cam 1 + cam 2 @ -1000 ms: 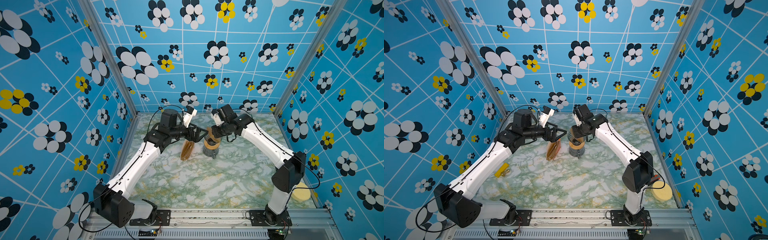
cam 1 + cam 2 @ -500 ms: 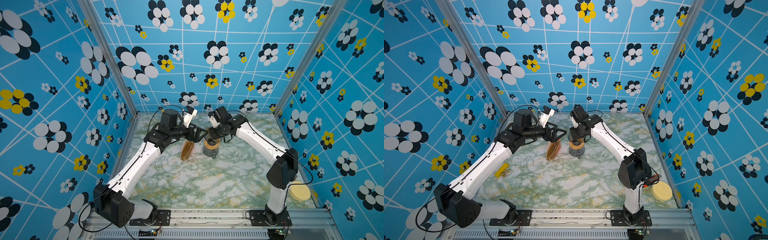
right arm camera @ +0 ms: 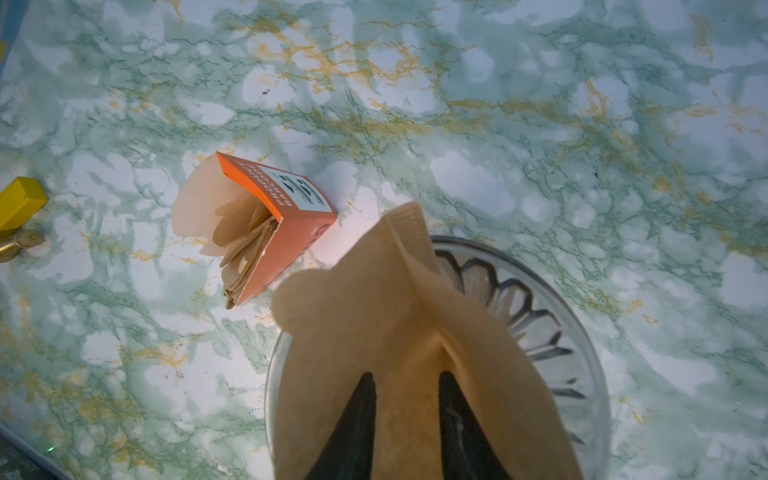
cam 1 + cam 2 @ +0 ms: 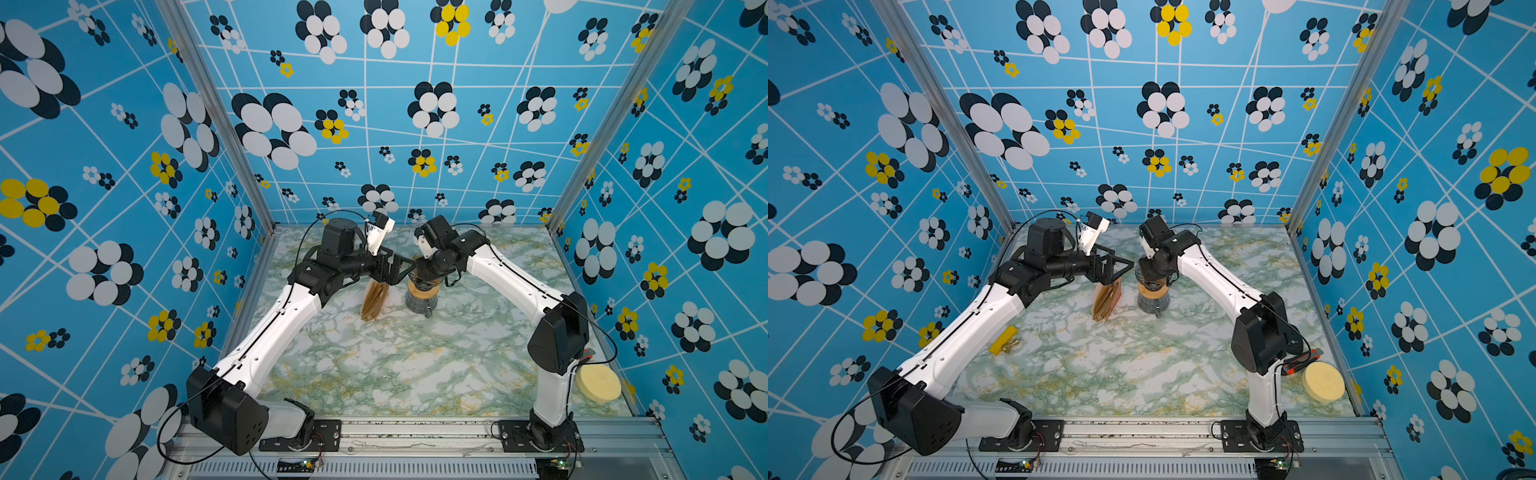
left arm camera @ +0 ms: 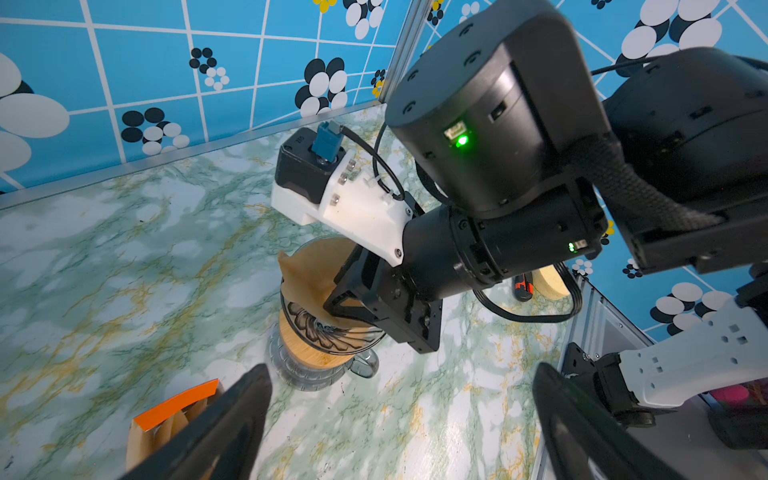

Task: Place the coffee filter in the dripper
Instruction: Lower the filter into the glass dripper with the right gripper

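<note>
Drawn inward since a second ago is the right arm's elbow. The right pincer (image 3: 407, 376) is seen with fingers slightly apart against the coffee filter (image 3: 395, 324) — lodged crumpled in the dripper (image 3: 540, 332), one edge raised above the rim. The left pincer (image 5: 401, 370) is held wide apart — empty — near the filter packet (image 3: 286, 237) on the counter (image 3: 540, 104).

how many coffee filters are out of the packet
1: the coffee filter sits in the dripper, at the right tool. Others are stacked in the packet, partly hidden.
</note>
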